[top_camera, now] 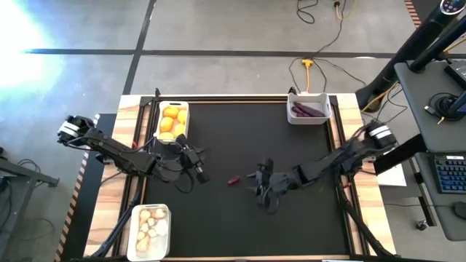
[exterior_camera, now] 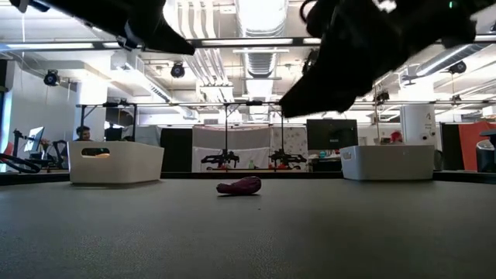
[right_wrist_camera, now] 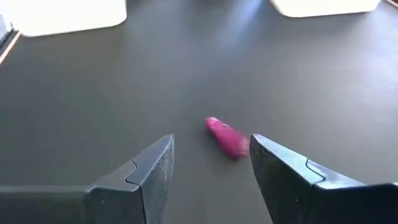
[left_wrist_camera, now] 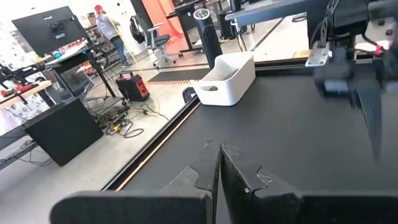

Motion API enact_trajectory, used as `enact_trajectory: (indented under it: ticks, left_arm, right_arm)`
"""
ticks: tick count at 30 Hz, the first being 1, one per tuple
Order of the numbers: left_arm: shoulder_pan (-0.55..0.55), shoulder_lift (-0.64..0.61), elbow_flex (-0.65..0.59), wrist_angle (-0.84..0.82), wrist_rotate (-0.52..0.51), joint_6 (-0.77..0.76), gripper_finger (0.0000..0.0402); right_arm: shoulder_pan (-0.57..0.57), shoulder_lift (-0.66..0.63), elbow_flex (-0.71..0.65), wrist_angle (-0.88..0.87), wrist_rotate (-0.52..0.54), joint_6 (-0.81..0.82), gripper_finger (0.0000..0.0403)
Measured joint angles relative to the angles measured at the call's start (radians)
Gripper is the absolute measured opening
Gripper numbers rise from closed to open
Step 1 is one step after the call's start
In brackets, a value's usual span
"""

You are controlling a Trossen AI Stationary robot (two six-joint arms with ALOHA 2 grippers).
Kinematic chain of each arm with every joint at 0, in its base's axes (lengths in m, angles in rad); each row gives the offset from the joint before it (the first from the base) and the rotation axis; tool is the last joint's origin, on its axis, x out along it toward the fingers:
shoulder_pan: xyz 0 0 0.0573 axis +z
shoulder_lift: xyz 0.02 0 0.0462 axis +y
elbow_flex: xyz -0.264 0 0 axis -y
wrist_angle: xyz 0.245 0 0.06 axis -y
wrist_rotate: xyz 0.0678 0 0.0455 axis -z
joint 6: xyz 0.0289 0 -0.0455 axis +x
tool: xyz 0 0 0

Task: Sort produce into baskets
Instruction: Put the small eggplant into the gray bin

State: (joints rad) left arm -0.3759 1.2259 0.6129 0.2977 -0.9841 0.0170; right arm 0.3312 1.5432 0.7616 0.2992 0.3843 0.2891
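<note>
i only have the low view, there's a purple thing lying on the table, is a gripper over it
Observer: Nearly. The right gripper is open, and the purple piece lies just ahead of its fingertips.
Operator: where's the other arm
Observer: The left gripper is shut and holds nothing, beside the lemon basket.
Operator: which basket has the purple ones
Observer: The basket at the table's far right corner; more purple pieces lie in it.

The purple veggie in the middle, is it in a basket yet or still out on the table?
Out. The purple piece lies alone on the black table, with the right claw open just above it.
</note>
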Motion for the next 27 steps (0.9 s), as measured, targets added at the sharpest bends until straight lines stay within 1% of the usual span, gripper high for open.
enact_trajectory:
  ticks: [2, 5, 8, 10, 12, 17, 19, 23, 25, 27]
  left_arm:
    - [0.0, 0.0, 0.018, -0.002, 0.0, 0.0, 0.0]
    - [0.0, 0.0, 0.051, 0.0, 0.0, 0.0, 0.0]
    - [0.0, 0.0, 0.097, -0.001, 0.0, 0.0, 0.0]
    - [0.0, 0.0, 0.131, 0.0, 0.0, 0.0, 0.0]
    - [0.0, 0.0, 0.169, -0.001, 0.0, 0.0, 0.0]
    - [0.0, 0.0, 0.29, -0.002, 0.0, 0.0, 0.0]
    - [0.0, 0.0, 0.349, -0.001, 0.0, 0.0, 0.0]
    - [0.001, 0.007, 0.482, -0.011, -0.001, -0.084, 0.0]
    - [0.001, 0.011, 0.544, -0.089, 0.017, -0.12, 0.0]
    - [-0.003, 0.022, 0.584, -0.227, 0.084, -0.172, 0.0]
  right_arm:
    - [0.007, 0.076, 0.011, 0.065, -0.001, -0.023, 0.0203]
    - [0.005, 0.177, 0.057, 0.101, -0.001, -0.03, 0.0203]
    - [-0.012, 0.241, 0.12, 0.099, 0.0, -0.046, 0.0203]
    - [-0.021, 0.255, 0.159, 0.091, 0.001, -0.071, 0.0203]
    - [-0.025, 0.258, 0.204, 0.065, 0.001, -0.104, 0.0203]
    - [-0.025, 0.196, 0.308, -0.151, 0.0, -0.18, 0.0195]
    - [-0.026, 0.166, 0.341, -0.209, 0.001, -0.202, 0.0188]
    - [-0.024, 0.138, 0.357, -0.268, -0.002, -0.234, 0.0174]
    - [-0.024, 0.133, 0.332, -0.257, -0.041, -0.247, 0.0167]
    - [-0.027, 0.136, 0.304, -0.256, -0.075, -0.247, 0.016]
